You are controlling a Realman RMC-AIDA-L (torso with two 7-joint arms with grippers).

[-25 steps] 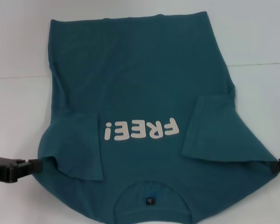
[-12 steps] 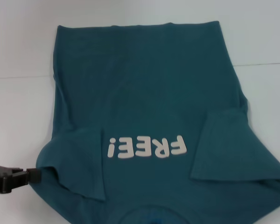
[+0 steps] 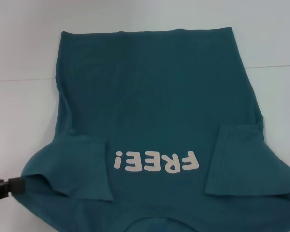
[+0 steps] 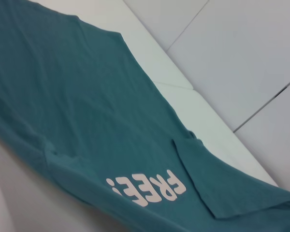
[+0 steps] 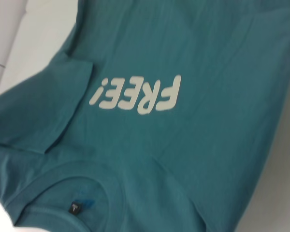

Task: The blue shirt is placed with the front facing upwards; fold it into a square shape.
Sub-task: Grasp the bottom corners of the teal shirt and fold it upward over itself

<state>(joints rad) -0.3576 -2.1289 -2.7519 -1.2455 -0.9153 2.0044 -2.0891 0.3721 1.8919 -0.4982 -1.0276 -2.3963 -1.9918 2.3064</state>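
Note:
The blue shirt [image 3: 154, 96] lies front up on the white table, hem far from me, collar at the near edge and cut off by the head view. Its pale "FREE!" print [image 3: 157, 162] reads upside down. Both sleeves, the left [image 3: 82, 166] and the right [image 3: 237, 162], are folded in onto the chest. My left gripper [image 3: 17, 185] is at the shirt's near left shoulder edge, closed on the cloth. My right gripper is out of view. The shirt also shows in the left wrist view [image 4: 87, 96] and in the right wrist view [image 5: 203, 43], with the collar label [image 5: 75, 208].
The white table [image 3: 19, 48] has a thin seam line [image 3: 19, 79] running across it behind the shirt's middle. Bare table lies to the left, right and far side of the shirt.
The shirt has slid toward me; the collar and label have dropped out of the head view. My left gripper moved nearer and further left with the shoulder. My right gripper left the view.

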